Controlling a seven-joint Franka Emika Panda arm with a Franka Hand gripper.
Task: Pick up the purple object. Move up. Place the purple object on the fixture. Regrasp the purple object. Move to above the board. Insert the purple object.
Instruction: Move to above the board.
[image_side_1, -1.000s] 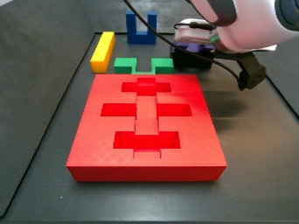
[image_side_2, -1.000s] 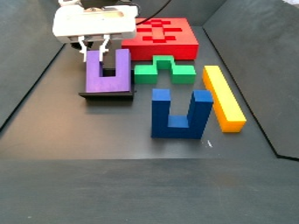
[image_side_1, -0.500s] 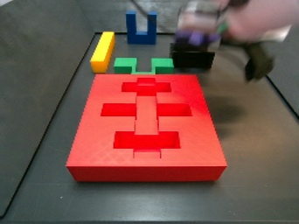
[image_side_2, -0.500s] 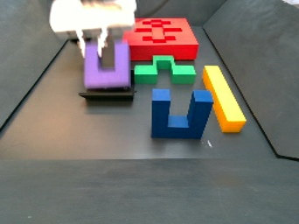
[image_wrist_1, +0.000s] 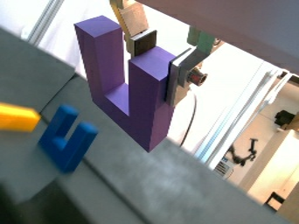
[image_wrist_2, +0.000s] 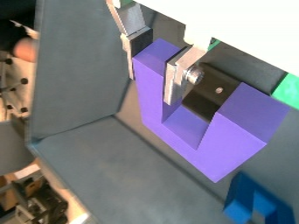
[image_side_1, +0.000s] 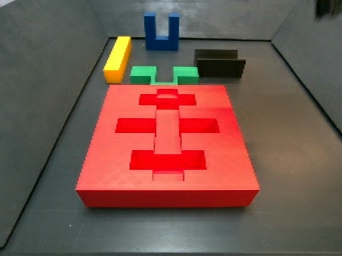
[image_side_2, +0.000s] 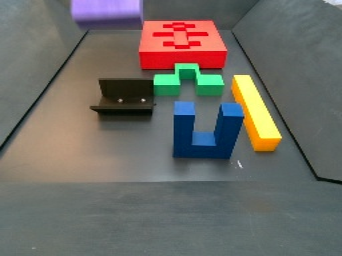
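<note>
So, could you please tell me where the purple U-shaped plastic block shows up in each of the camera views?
Wrist views: purple U-shaped plastic block fills the middle, one prong between the gripper fingers; likewise.
Side view from the board's near end: not in it.
Side view: lifted, at the top edge.
Shared landmark: blue U-shaped block.

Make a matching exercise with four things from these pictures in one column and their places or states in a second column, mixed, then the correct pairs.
Things:
1. purple block
2. fixture
3. yellow bar
4. green block

Places or states:
A. bare, nothing on it
B. on the floor between the red board and the blue block
C. one prong between the fingers of the gripper, lifted off the floor
D. lying long beside the blue block

Pairs: 1-C, 2-A, 3-D, 4-B
</note>
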